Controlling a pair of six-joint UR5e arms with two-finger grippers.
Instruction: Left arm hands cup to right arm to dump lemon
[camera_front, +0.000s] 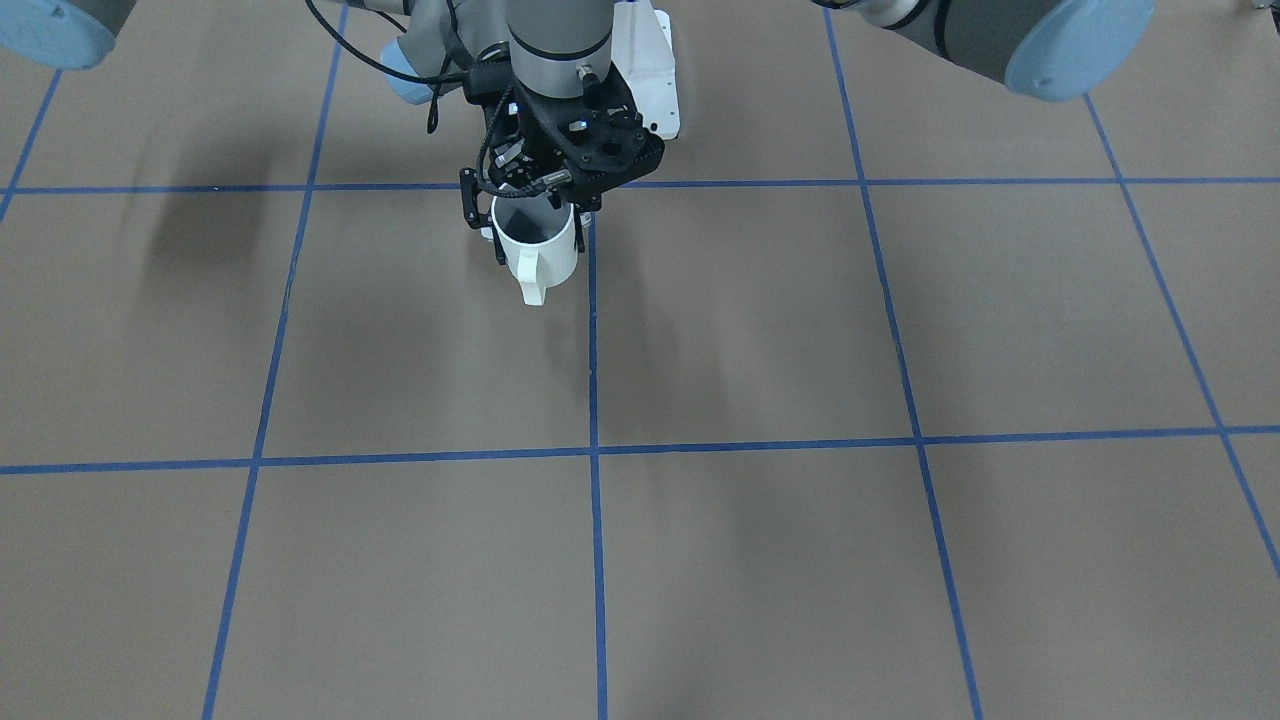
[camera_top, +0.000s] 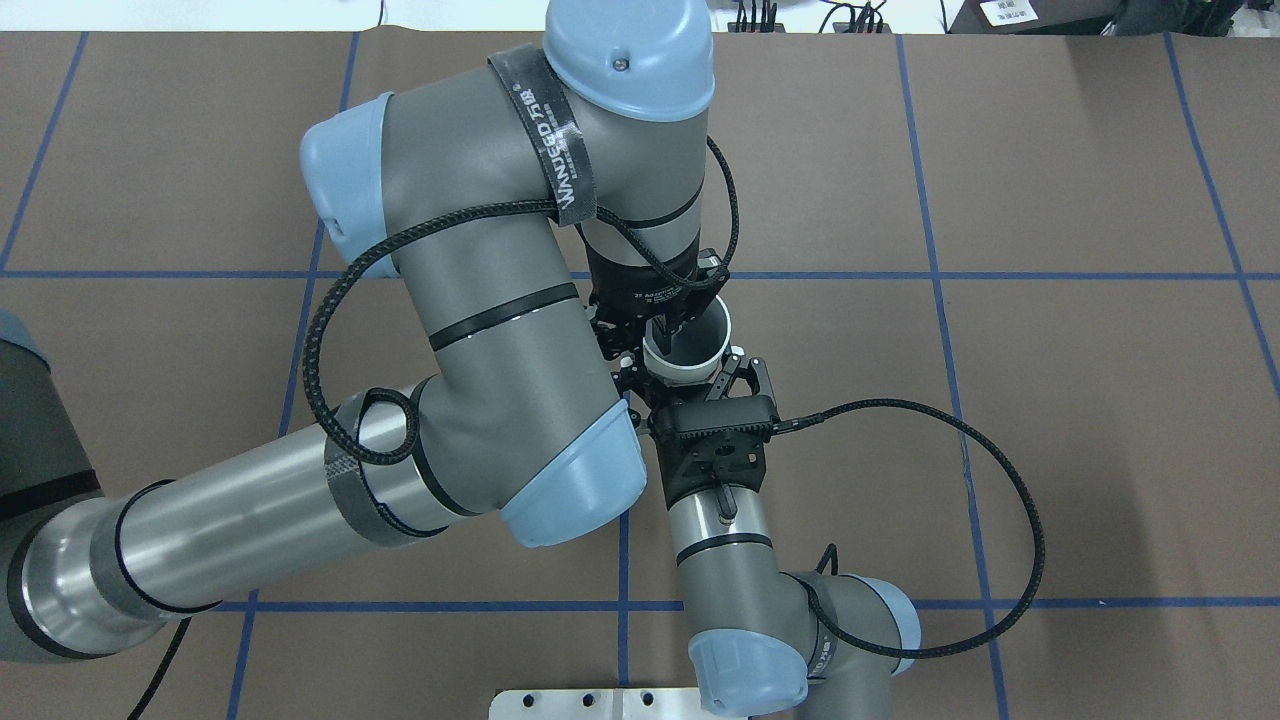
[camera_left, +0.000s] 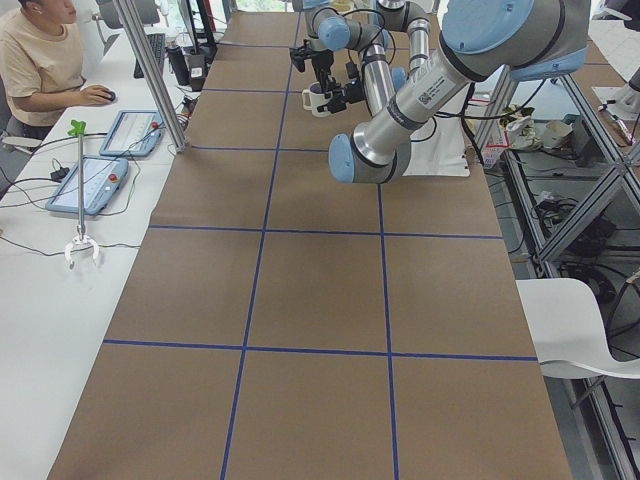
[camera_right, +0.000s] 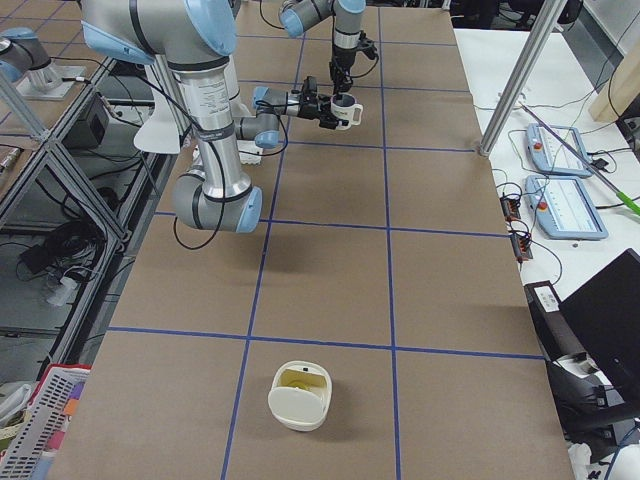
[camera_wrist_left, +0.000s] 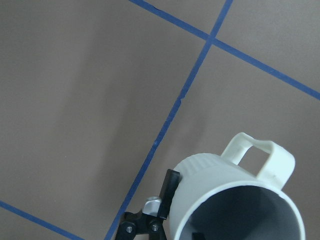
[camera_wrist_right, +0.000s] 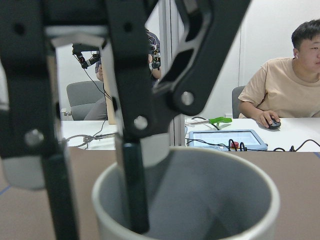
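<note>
**Mid-air cup handover, both grippers at the mug**

You are looking at the white cup (camera_front: 540, 255), held upright above the brown table (camera_front: 800, 560). It hangs close to the robot's side, beside a blue tape line (camera_front: 592, 350), with its handle (camera_front: 533, 287) turned away from the robot. The left arm (camera_top: 480, 330) reaches over and down from above. The left gripper (camera_top: 657, 340) is closing on the cup's wall, one thin finger (camera_wrist_right: 134, 200) inside the mouth and the other outside. That rim hold would likely leave the cup's sides free for the right gripper.

The right arm (camera_top: 725, 560) comes in level from the robot's side. The right gripper (camera_top: 688, 372) is spread wide, with a finger on either side of the cup body. Its pads are clamped on the wall. A side grasp would suit tipping the cup.

The lemon shows in no view: the finger partly blocks the cup's grey inside, and its bottom is cut off or shadowed. Well apart, near the table's right end, sits a white container (camera_right: 300, 400) with a yellowish inside; what it holds is too small to make out
</note>
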